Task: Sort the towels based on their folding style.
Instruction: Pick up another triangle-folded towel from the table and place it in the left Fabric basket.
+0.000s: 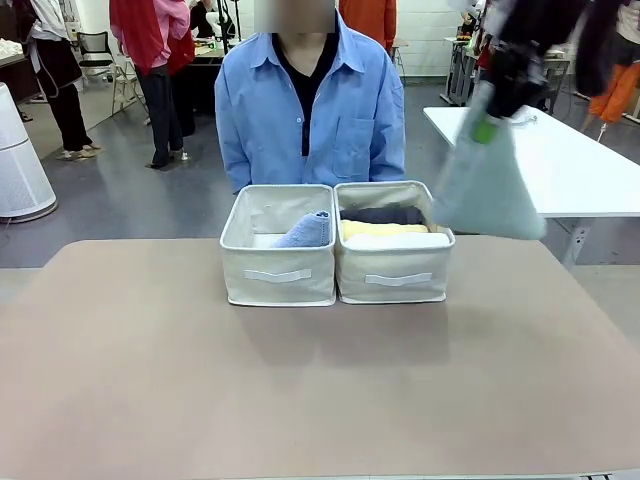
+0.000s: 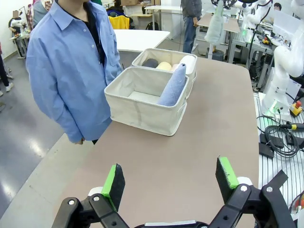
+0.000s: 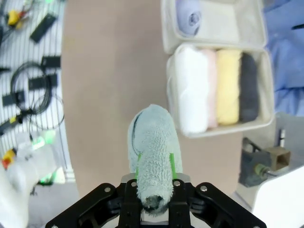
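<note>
Item: grey-green cone towel, pinched at its narrow end in my right claw, hanging clear above the worktop.
Just ahead of that claw: basket of rolls, holding white, pink, yellow and dark grey.
Beyond it: second basket, holding the pale blue cone.
Left claw: wide, empty.
Step, in my judgement: delivering the last cone.
Next: carry past the rolls, lower beside the blue cone, release.

The floor is grey and smooth, a little shiny. Beyond the beige worktop a white table stands at the right. Farther back is a dark chair and more tables, all in even indoor light.
</note>
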`<state>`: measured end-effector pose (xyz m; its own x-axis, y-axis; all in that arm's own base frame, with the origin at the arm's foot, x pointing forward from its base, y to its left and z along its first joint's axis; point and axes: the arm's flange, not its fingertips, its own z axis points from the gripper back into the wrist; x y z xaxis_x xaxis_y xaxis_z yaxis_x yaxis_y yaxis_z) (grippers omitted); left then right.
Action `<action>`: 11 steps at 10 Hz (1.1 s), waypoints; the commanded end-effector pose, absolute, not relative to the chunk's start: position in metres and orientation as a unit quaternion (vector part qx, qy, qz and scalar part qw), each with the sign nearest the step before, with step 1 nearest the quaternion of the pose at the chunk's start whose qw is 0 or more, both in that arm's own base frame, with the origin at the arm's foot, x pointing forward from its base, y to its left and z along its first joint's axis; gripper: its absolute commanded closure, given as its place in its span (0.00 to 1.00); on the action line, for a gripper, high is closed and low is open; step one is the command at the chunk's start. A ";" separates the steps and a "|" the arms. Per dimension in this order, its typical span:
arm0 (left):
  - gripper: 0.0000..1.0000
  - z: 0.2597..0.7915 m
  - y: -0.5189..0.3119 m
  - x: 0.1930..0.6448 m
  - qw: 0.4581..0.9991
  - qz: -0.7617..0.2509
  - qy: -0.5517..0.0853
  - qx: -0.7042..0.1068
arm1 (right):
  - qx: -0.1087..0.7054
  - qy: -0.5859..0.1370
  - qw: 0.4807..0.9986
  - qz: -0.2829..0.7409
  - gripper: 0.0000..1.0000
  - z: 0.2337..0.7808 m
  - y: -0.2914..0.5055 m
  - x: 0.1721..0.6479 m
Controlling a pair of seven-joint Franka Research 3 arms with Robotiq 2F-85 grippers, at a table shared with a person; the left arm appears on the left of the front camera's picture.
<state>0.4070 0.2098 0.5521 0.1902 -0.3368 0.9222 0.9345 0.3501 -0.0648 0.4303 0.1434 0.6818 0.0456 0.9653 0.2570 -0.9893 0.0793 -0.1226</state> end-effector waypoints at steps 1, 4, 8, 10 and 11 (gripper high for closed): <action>0.00 0.553 0.211 0.405 0.690 -0.458 -0.445 -0.339 | 0.034 -0.169 0.738 0.652 0.81 0.700 0.203 0.460; 0.00 0.553 0.211 0.405 0.690 -0.458 -0.445 -0.339 | 0.026 -0.207 0.725 0.657 0.81 0.681 0.284 0.479; 0.00 0.553 0.211 0.405 0.690 -0.458 -0.445 -0.339 | 0.036 -0.255 0.726 0.637 0.81 0.670 0.292 0.483; 0.00 0.553 0.211 0.405 0.690 -0.458 -0.445 -0.339 | 0.043 -0.220 0.720 0.657 0.81 0.661 0.306 0.489; 0.00 0.553 0.211 0.405 0.690 -0.458 -0.445 -0.339 | 0.043 -0.220 0.720 0.657 0.81 0.661 0.306 0.489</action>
<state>0.4070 0.2099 0.5519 0.1906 -0.3367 0.9221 0.9343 0.3505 -0.0651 0.4908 0.3048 0.6619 0.0413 0.9247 0.3784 -0.9624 0.1386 -0.2336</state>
